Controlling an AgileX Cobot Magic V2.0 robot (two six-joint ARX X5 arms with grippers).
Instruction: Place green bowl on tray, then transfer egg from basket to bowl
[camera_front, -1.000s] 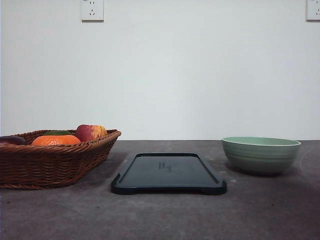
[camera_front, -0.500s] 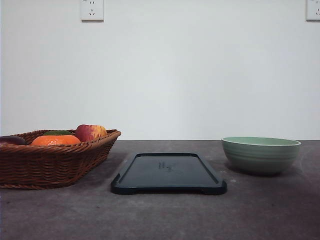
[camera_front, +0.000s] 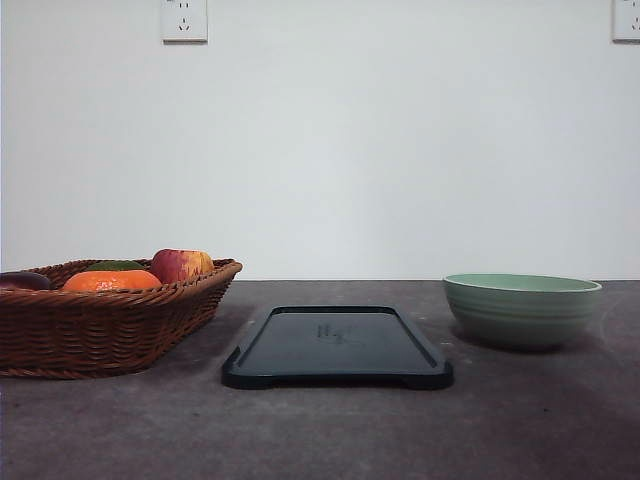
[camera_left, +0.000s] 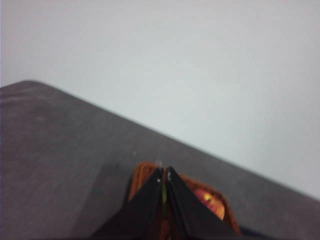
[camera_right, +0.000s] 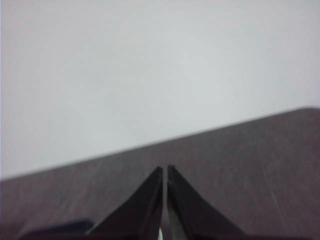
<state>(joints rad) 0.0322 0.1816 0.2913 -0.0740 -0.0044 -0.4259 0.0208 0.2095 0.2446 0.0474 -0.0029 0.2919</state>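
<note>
nothing moved since earlier, green bowl (camera_front: 521, 310) right of tray (camera_front: 338, 347), both end effectors clenched, left end effector (camera_left: 163, 176), right end effector (camera_right: 164, 171)

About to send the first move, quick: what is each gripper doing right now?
Left gripper: closed, holding nothing.
Right gripper: closed, holding nothing.

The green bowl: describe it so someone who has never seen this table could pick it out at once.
On the dark grey table, look right of the flat dark tray lying in the middle. The green bowl stands there alone on the bare tabletop, apart from the tray. It is the sole pale sage-green, round, ridged item; the wicker basket of fruit sits far left.
</note>
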